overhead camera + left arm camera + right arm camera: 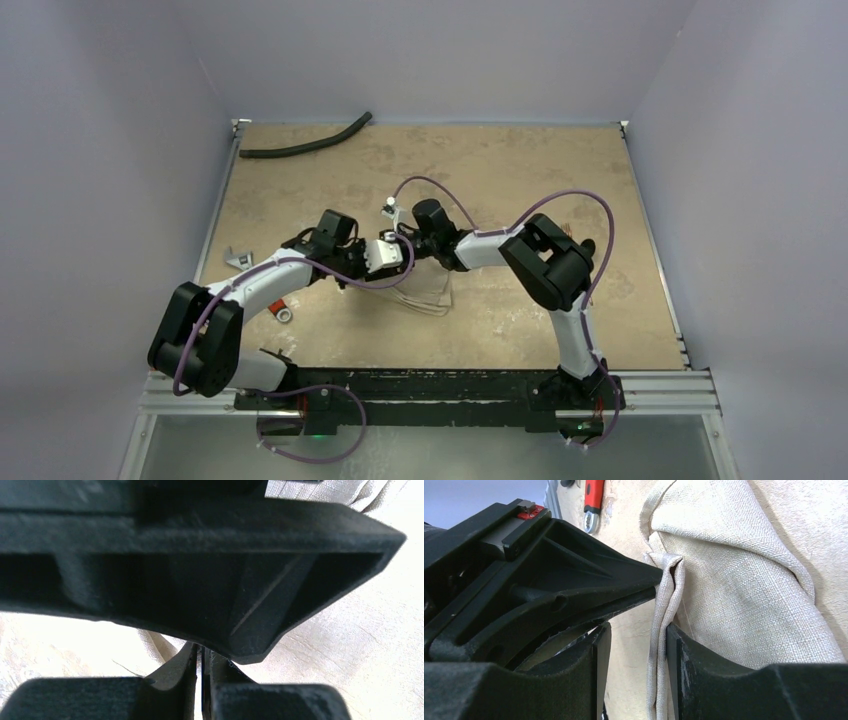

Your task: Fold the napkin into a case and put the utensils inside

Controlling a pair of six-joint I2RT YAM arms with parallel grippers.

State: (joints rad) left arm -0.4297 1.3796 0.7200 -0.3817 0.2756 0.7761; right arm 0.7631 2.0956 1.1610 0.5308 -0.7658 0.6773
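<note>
The beige napkin (pixel 430 292) hangs bunched between both grippers near the table's middle, its lower part trailing on the tabletop. My left gripper (pixel 395 258) (pixel 202 652) is shut, and in the right wrist view its tip (pixel 656 580) pinches the napkin's (pixel 734 580) folded edge. My right gripper (pixel 408 245) (pixel 638 630) is open around that same doubled edge, which lies against its right finger (pixel 684 650) with a gap to the other. One wrench with a red handle (pixel 280 308) (pixel 594 500) lies beneath the left arm, its grey head showing farther left.
A long black curved hose (pixel 300 148) lies at the table's back left corner. A purple cable (pixel 560 200) loops above the right arm. In the left wrist view a finger of the right gripper (pixel 250 605) fills most of the picture.
</note>
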